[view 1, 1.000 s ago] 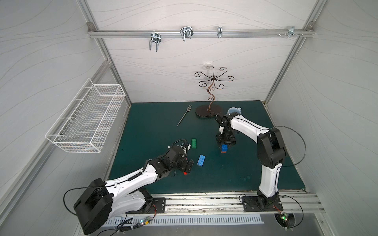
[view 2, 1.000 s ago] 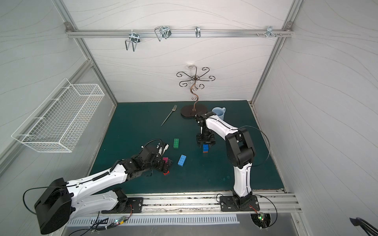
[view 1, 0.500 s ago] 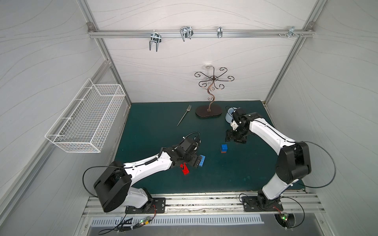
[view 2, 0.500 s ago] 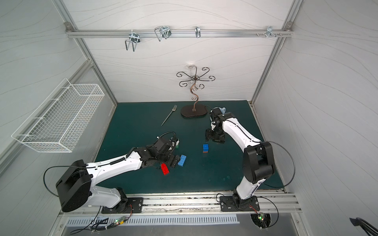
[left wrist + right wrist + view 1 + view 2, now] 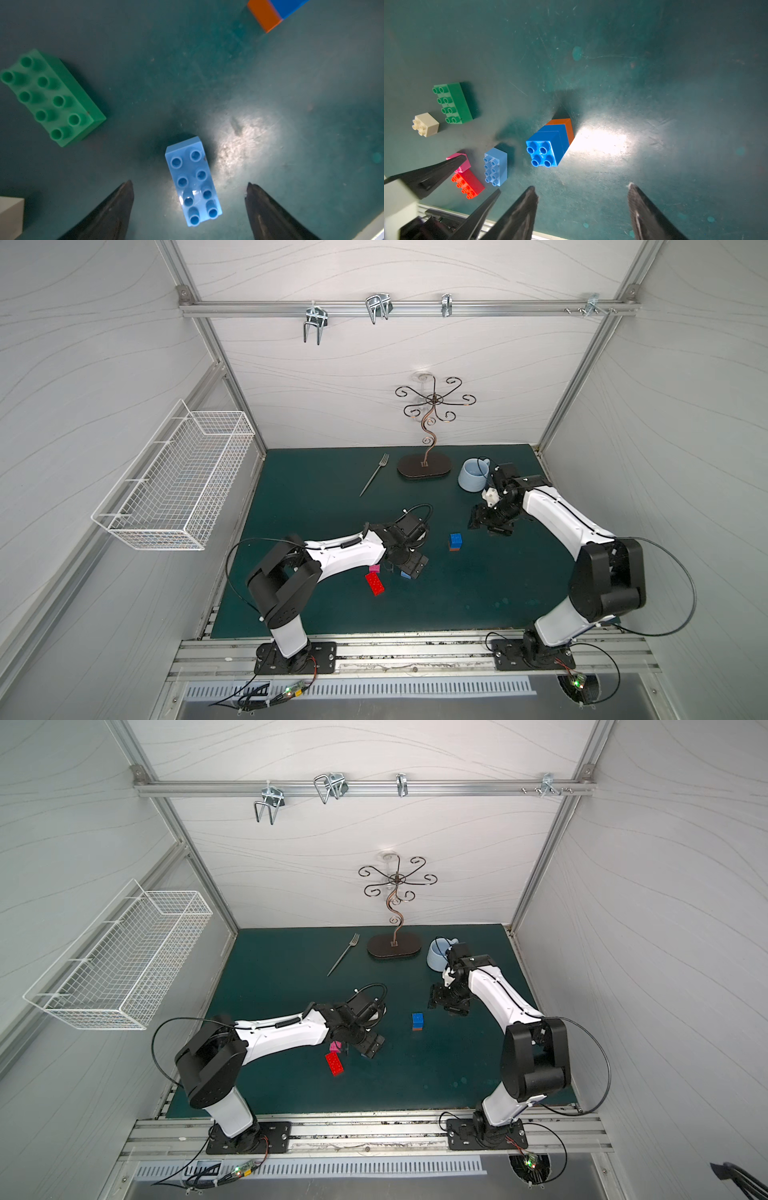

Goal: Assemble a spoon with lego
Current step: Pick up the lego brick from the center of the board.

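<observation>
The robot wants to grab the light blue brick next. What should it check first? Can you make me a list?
1. The left hand is open: ok, jaws wide apart.
2. The light blue brick sits between them: ok, a gap on each side, not gripped.
3. That brick lies flat, studs up: ok.
4. The green brick is out of the way: ok, off to one side.
5. The right hand is free: ok, open and empty.
6. Height of the left hand above the mat: cannot tell.
</observation>
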Tool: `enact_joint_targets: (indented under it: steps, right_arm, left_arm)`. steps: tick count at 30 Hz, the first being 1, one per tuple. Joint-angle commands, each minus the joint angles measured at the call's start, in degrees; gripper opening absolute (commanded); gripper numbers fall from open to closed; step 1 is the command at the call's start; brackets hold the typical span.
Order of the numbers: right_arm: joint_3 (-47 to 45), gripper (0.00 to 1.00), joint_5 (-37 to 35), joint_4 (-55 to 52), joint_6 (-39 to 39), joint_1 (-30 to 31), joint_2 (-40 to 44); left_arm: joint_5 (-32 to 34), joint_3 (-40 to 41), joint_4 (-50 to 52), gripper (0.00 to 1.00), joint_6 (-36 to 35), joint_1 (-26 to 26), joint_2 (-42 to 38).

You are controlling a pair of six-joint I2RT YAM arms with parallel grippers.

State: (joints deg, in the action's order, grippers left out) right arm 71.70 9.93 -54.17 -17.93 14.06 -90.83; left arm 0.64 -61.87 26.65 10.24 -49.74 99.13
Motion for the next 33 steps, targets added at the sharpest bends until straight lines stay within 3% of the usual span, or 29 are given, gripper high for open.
enact_joint_targets:
  steps: [1,14,20,22,25,33]
  right_arm:
    - [-1.0,0.71,1.2,0.5,1.3,-0.8,1.7]
    - [-3.0,0.71,1.4,1.8,1.4,-1.1,3.0]
    - [-3.5,0.71,1.3,1.6,1.8,-2.1,3.9]
    - [-3.5,0.71,1.4,1.6,1.8,-2.3,4.0]
    - [-3.6,0.71,1.5,1.6,1.8,-2.3,4.0]
    - [-4.7,0.71,1.8,2.5,2.0,-2.4,4.3]
  left_arm:
    - [0.7,-2.1,4.0,0.87,0.2,-0.2,0.8]
    - [-1.3,-3.2,3.8,0.84,0.4,-0.1,3.1]
    - [6.1,-5.8,8.7,0.68,2.8,0.4,5.3]
    - [6.5,-5.4,9.2,0.58,3.6,1.4,4.8]
    - [4.6,-4.2,8.0,0.53,3.3,2.6,3.4]
    - [1.5,-4.9,6.3,0.58,-0.3,2.6,3.9]
